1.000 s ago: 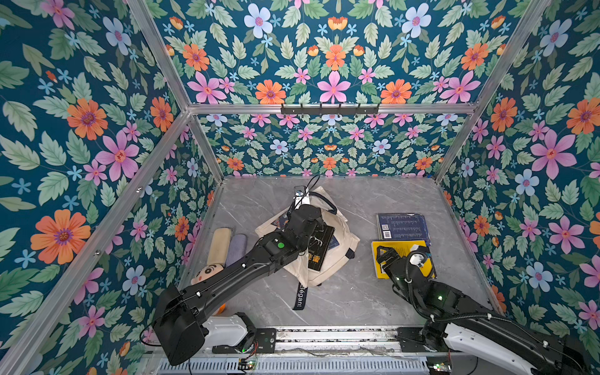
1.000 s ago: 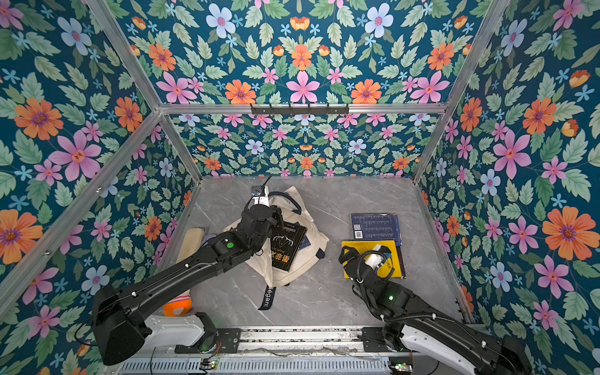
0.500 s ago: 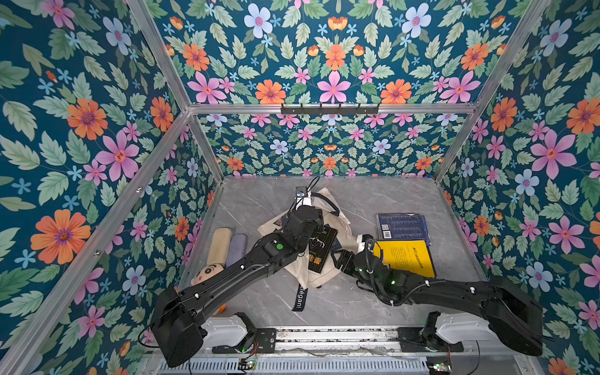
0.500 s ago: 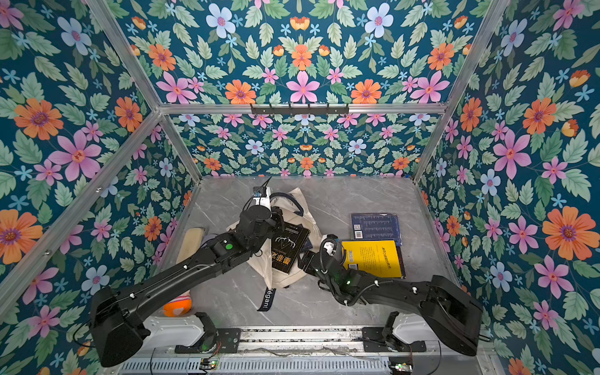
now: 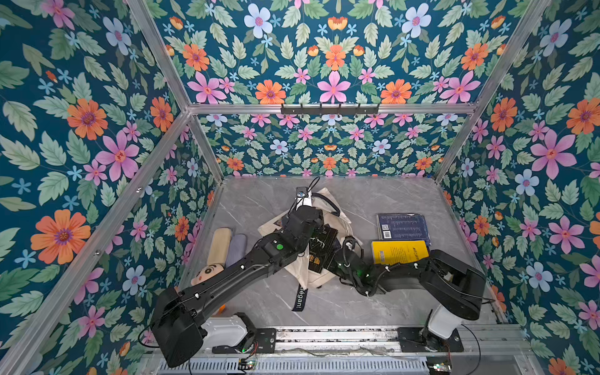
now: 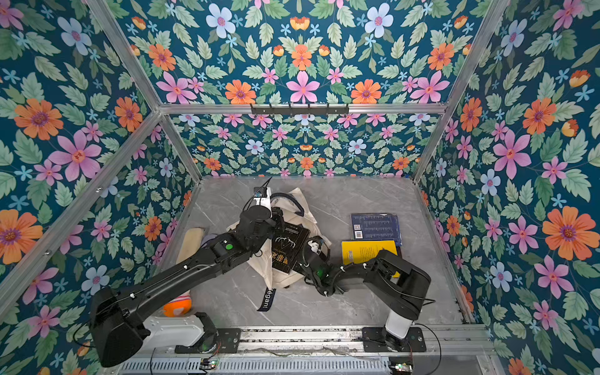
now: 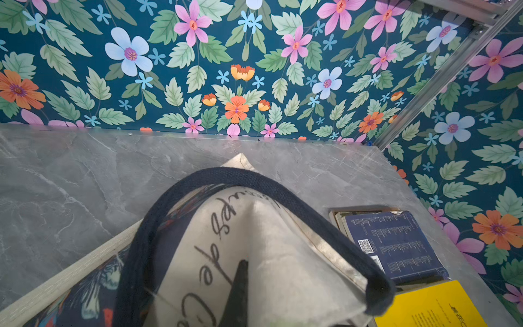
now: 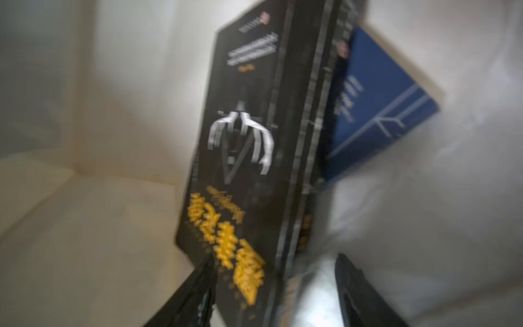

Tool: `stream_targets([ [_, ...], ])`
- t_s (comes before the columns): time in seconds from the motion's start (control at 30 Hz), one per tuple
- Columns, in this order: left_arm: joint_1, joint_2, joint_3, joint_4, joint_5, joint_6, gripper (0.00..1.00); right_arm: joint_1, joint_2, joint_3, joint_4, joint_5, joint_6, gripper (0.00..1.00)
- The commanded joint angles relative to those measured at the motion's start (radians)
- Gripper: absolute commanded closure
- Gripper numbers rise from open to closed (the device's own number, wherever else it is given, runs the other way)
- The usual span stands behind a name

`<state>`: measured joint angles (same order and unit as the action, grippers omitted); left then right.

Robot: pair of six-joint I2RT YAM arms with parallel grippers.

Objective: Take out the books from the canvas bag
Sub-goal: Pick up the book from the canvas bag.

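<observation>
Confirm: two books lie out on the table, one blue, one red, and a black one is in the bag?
Wrong colour: the yellow book, not red, lies beside the blue book, as both top views show. The black book is in the canvas bag.

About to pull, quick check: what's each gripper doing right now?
Left gripper: closed, pinching the canvas bag.
Right gripper: open, jaws either side of the black book.
</observation>
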<state>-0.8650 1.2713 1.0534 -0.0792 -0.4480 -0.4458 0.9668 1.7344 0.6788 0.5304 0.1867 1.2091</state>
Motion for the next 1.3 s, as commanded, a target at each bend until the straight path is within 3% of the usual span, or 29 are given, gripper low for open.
stream_targets([
  [0.0,0.001,-0.004,0.002,0.049,0.002,-0.007,1.00,-0.009,0.036,0.007,0.103,0.000,0.038,0.35],
  [0.43,0.000,0.008,0.002,0.045,0.014,-0.017,1.00,-0.027,0.176,0.050,0.376,-0.034,0.027,0.50],
  [0.7,0.000,0.007,0.002,0.045,0.018,-0.017,1.00,-0.030,0.144,0.096,0.326,0.003,-0.014,0.56],
  [0.83,0.000,0.002,0.000,0.044,0.014,-0.018,1.00,-0.044,0.157,0.114,0.327,-0.010,-0.019,0.75],
  [0.93,0.000,0.000,0.000,0.045,0.008,-0.017,1.00,-0.049,0.158,0.125,0.319,-0.020,-0.025,0.84],
  [1.27,0.000,-0.004,-0.001,0.037,-0.028,-0.028,1.00,-0.056,0.131,0.116,0.322,-0.055,-0.041,1.00],
])
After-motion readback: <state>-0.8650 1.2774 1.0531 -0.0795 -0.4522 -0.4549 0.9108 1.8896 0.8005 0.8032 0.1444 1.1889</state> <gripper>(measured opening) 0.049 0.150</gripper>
